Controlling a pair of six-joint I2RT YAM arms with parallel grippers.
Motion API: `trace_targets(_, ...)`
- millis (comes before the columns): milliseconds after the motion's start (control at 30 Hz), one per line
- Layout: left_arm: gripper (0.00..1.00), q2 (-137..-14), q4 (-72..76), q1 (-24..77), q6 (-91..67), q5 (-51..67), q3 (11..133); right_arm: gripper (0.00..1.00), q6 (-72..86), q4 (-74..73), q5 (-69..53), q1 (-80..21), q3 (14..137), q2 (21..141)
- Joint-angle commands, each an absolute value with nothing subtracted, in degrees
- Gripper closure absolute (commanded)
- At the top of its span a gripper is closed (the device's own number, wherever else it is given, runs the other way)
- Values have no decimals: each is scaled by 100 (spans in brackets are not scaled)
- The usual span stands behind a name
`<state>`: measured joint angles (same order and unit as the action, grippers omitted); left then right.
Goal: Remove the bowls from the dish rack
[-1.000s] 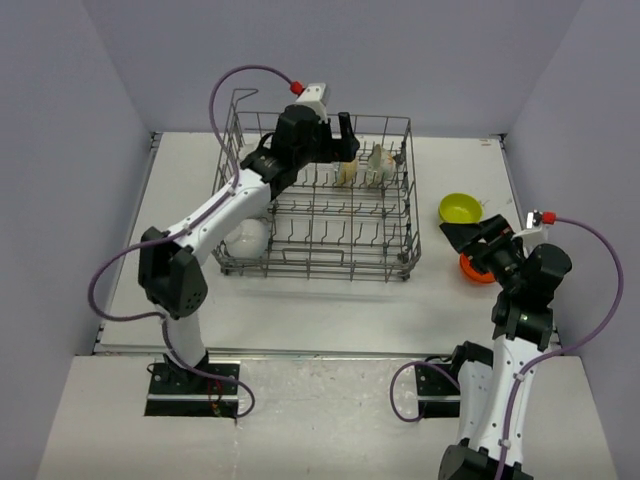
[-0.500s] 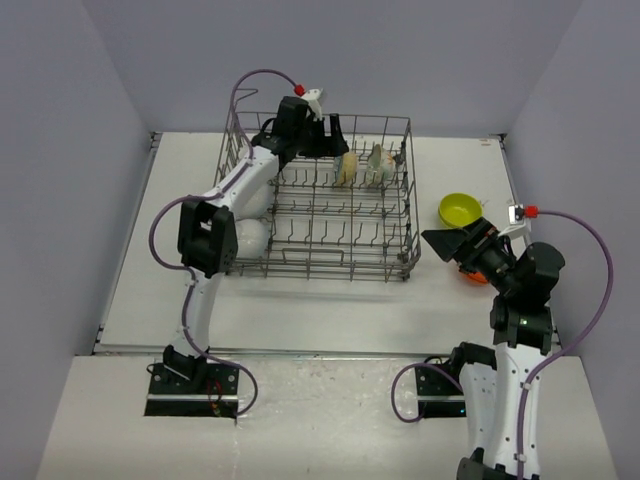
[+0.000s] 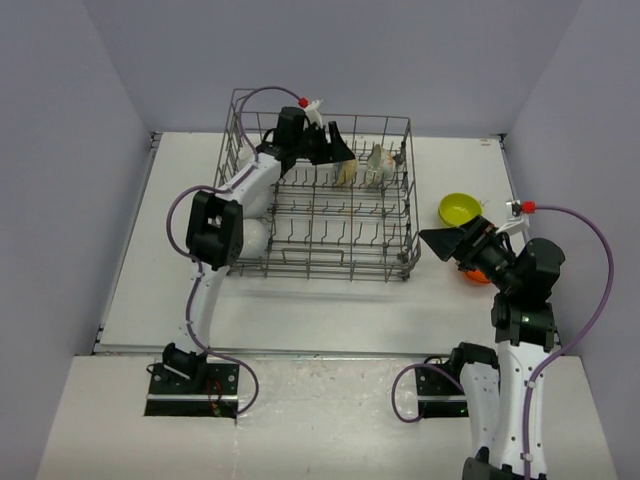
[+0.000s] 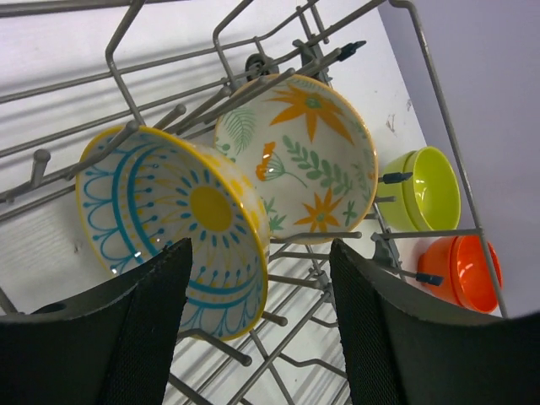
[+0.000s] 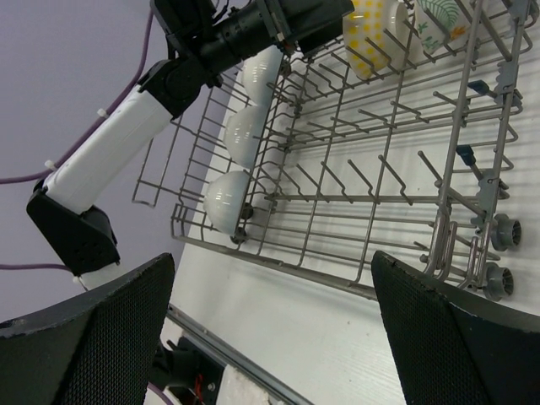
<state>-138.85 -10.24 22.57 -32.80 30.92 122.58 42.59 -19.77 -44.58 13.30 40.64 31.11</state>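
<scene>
The grey wire dish rack (image 3: 315,272) stands mid-table. At its back, two patterned bowls sit on edge among the tines: a yellow-rimmed one with blue marks (image 4: 173,219) and a floral one (image 4: 308,160). My left gripper (image 4: 261,329) reaches into the back of the rack, open, and the lower rim of the yellow-rimmed bowl lies between its fingers. Three white bowls (image 5: 228,198) line the rack's left side. On the table to the right of the rack are two nested yellow-green bowls (image 3: 459,208) and two nested orange bowls (image 3: 476,272). My right gripper (image 3: 452,243) hangs open and empty beside them.
Upright tines (image 4: 245,291) and the rack's side wires (image 4: 439,110) crowd the left gripper. The left arm (image 3: 245,185) lies over the rack's left side. Grey walls close in the table on three sides.
The left arm has reached further into the back of the rack, and its jaws have narrowed around the yellow-rimmed bowl's rim. The right gripper has shifted slightly left.
</scene>
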Motion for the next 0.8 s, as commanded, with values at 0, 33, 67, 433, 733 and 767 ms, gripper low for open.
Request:
trace_targets(0, 33, -13684, -299, 2259, -3621, 3393, 12129, 1, 4122, -1934, -4509, 1292, 4236, 3155)
trace_targets(33, 34, -13702, -281, 2259, -3638, 3393, 12164, 1, 4122, -1934, -4509, 1283, 4228, 3155)
trace_targets(67, 36, -13780, -273, 2267, -3673, 3401, 12199, 1, 4122, -1907, -4526, 1283, 4210, 3173)
trace_targets(433, 58, -14405, 246, 2294, -4087, 3665, 12709, 1, 4078, -1872, -4553, 1257, 4166, 3182)
trace_targets(733, 96, -14476, 211, 2312, -4175, 3412, 12815, 1, 4025, -1890, -4526, 1222, 4166, 3208)
trace_targets(767, 100, -14415, 324, 2303, -4227, 3349, 12606, 1, 4017, -1881, -4526, 1213, 4166, 3217)
